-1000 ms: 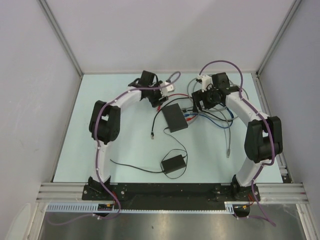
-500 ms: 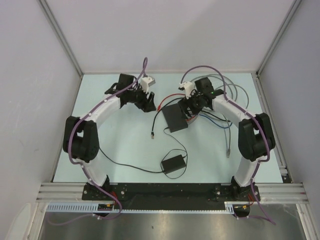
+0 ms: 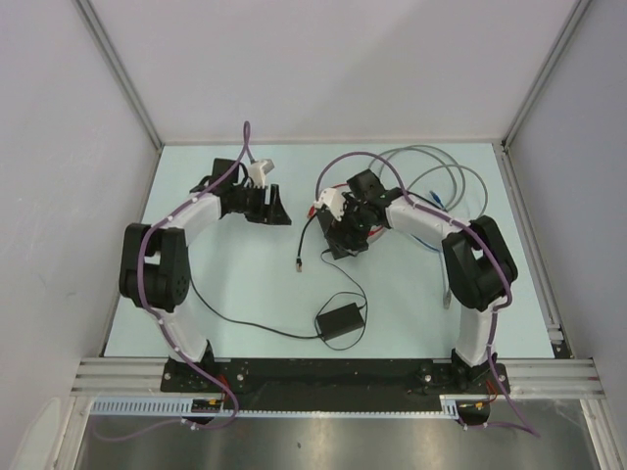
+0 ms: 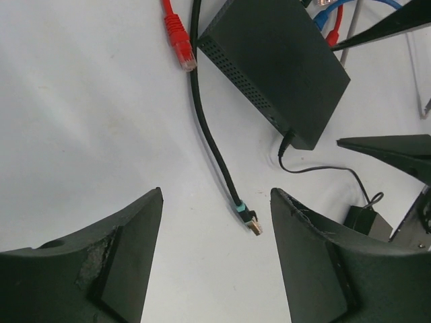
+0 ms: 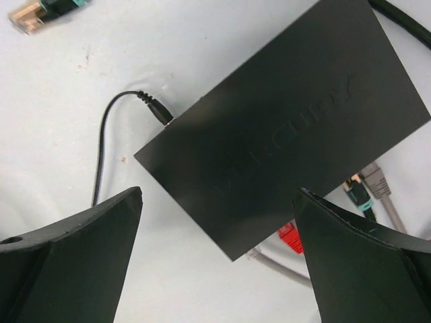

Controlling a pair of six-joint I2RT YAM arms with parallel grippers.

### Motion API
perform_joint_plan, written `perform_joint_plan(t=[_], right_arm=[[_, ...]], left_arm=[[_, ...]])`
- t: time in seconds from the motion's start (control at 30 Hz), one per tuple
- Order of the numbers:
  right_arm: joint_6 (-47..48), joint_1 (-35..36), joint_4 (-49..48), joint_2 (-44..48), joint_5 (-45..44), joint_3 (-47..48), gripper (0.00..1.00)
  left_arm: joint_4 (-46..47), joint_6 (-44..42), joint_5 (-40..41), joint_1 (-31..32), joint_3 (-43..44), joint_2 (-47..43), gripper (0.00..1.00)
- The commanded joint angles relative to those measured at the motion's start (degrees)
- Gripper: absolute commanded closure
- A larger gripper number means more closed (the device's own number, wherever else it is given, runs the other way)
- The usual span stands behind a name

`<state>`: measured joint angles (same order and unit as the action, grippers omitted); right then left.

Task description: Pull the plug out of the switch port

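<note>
The right gripper (image 5: 219, 195) hangs spread wide just above the switch (image 5: 289, 128), likely to brace it. Plugs (image 5: 357, 196) sit at the switch's port side. The left gripper (image 4: 215, 192), also spread, hovers beside the switch, leaving room.

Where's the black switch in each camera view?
Top external: the switch is at centre, mostly hidden under the right gripper.
Left wrist: upper right.
Right wrist: fills the centre.
Shared landmark: the loose teal-booted cable plug, seen low centre and top left.
</note>
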<state>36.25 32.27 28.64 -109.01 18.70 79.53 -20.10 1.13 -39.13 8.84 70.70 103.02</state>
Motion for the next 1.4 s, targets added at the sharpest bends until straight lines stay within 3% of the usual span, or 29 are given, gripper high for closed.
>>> perform_joint_plan(t=[0.0, 0.17, 0.37, 0.57, 0.7, 0.8, 0.9, 0.97, 1.0, 1.07, 1.1, 1.13, 1.2, 1.37], right_arm=[[7.2, -0.2, -1.7, -2.3, -2.1, 0.5, 0.00], [8.1, -0.9, -3.6, -5.3, -4.5, 0.5, 0.00], [-2.7, -2.7, -12.2, -8.8, -12.8, 3.1, 0.00], [-4.5, -3.0, -10.5, -9.9, -11.3, 6.7, 0.00], [-7.6, -3.8, -6.8, -7.5, -7.2, 11.5, 0.00], [-16.3, -5.8, -3.9, -4.5, -3.4, 17.1, 0.00], [-33.9, -10.0, -3.4, -5.4, 0.9, 22.9, 0.01], [-41.1, -13.8, -4.1, -7.3, 3.9, 26.0, 0.12], [-42.0, -14.5, -4.5, -8.3, 4.6, 26.8, 0.34], [-42.3, -15.7, -4.0, -10.9, 7.3, 28.9, 0.56], [-42.3, -15.9, -4.0, -11.3, 7.8, 28.9, 0.79], [-42.5, -15.8, -4.4, -11.7, 8.7, 28.8, 0.87], [-42.8, -15.2, -5.3, -12.6, 9.8, 27.2, 0.99], [-42.6, -13.2, -6.3, -13.0, 9.1, 22.9, 1.00]], left_arm=[[2.8, 2.7, -2.2, -0.6, -1.0, -5.0, 0.29], [2.6, 3.6, -2.3, -0.8, 0.1, -4.4, 0.29], [4.6, 5.5, -2.7, -0.8, 0.9, -2.6, 0.29], [5.2, 7.6, -5.3, -0.7, 4.1, 0.6, 0.29], [3.3, 8.7, -7.1, -0.7, 10.9, 3.8, 0.29], [2.2, 9.8, -7.1, -0.3, 15.8, 4.6, 0.31], [3.8, 13.1, -2.3, 1.7, 18.7, 3.5, 0.30], [7.0, 14.7, -2.9, 3.1, 20.3, 4.0, 0.30], [7.6, 15.1, -3.3, 3.4, 21.2, 5.0, 0.30], [7.6, 17.0, -4.2, 3.7, 24.4, 9.2, 0.30], [7.4, 17.6, -5.1, 3.7, 25.4, 10.6, 0.31], [7.4, 17.9, -5.5, 3.7, 26.0, 11.9, 0.30], [8.7, 17.4, -6.3, 3.8, 25.5, 14.3, 0.30], [8.0, 14.3, -8.7, 4.6, 23.7, 16.9, 0.30]])
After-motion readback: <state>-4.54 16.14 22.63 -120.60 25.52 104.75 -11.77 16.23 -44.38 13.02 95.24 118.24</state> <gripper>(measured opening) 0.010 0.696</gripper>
